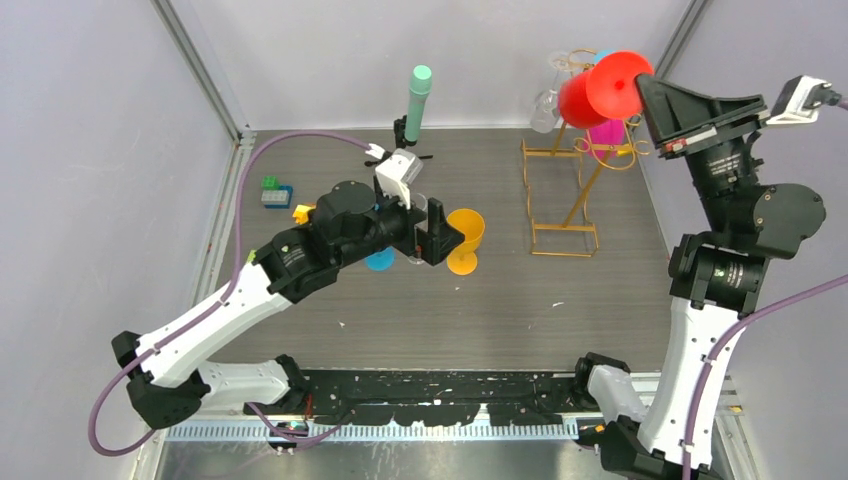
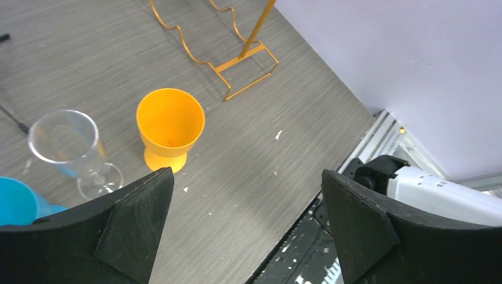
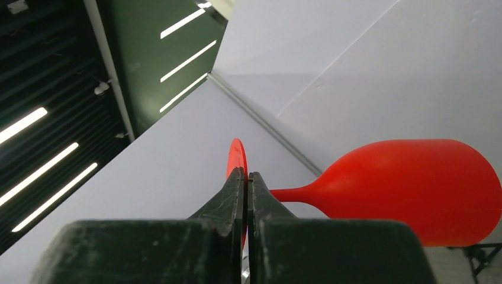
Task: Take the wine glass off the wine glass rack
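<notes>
The gold wire wine glass rack (image 1: 562,190) stands at the back right of the table; its base also shows in the left wrist view (image 2: 237,62). My right gripper (image 1: 645,92) is shut on the flat foot of a red wine glass (image 1: 608,88), held high beside the rack's top; in the right wrist view the foot (image 3: 237,157) is pinched between the fingers and the bowl (image 3: 414,186) points right. A pink glass (image 1: 607,134) and a clear glass (image 1: 546,108) hang on the rack. My left gripper (image 1: 432,240) is open and empty above the table's middle.
An orange cup (image 1: 464,240), a clear wine glass (image 2: 71,148) and a blue cup (image 2: 18,198) stand near the left gripper. A black tripod with a mint-green cylinder (image 1: 417,100) stands at the back. Toy blocks (image 1: 276,192) lie at the left.
</notes>
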`<state>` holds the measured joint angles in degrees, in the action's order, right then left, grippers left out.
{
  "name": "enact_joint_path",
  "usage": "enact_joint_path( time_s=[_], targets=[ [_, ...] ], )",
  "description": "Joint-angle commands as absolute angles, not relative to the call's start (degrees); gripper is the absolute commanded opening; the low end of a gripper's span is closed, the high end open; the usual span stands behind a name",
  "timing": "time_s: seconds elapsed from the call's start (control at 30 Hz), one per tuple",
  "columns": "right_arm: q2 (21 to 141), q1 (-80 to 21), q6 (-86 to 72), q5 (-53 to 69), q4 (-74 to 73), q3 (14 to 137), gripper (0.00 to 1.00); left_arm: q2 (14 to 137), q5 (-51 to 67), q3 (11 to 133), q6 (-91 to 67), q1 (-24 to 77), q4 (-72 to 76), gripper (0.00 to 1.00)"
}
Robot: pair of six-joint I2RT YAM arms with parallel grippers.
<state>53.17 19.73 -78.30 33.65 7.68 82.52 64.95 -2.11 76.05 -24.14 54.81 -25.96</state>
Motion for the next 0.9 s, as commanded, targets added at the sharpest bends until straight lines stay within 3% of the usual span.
enact_joint_path(
  time_s=[0.0, 0.17, 0.33, 0.57, 0.87],
  targets=[
    [50.5, 15.4, -85.8, 36.6, 13.5, 80.0, 0.0, 66.7, -0.3, 78.3, -28.4, 54.9, -18.3, 0.98],
    [48.3, 12.2, -89.8, 36.7, 14.4, 75.0, 0.0, 66.5, -2.5, 76.9, -32.4, 54.8, -12.6, 0.98],
    [45.4, 11.5, -99.0, 32.3, 27.5, 64.3, 0.0, 62.4, -4.9, 69.3, -43.0, 51.5, 1.9, 0.98],
    [44.7, 9.8, -113.2, 30.0, 39.9, 56.6, 0.0, 65.5, 13.3, 63.7, -62.9, 39.3, 18.8, 0.98],
    [41.1, 6.9, -116.5, 28.3, 37.8, 49.9, 0.0, 74.8, 29.5, 66.3, -75.1, 37.7, 38.6, 0.98]
  ],
)
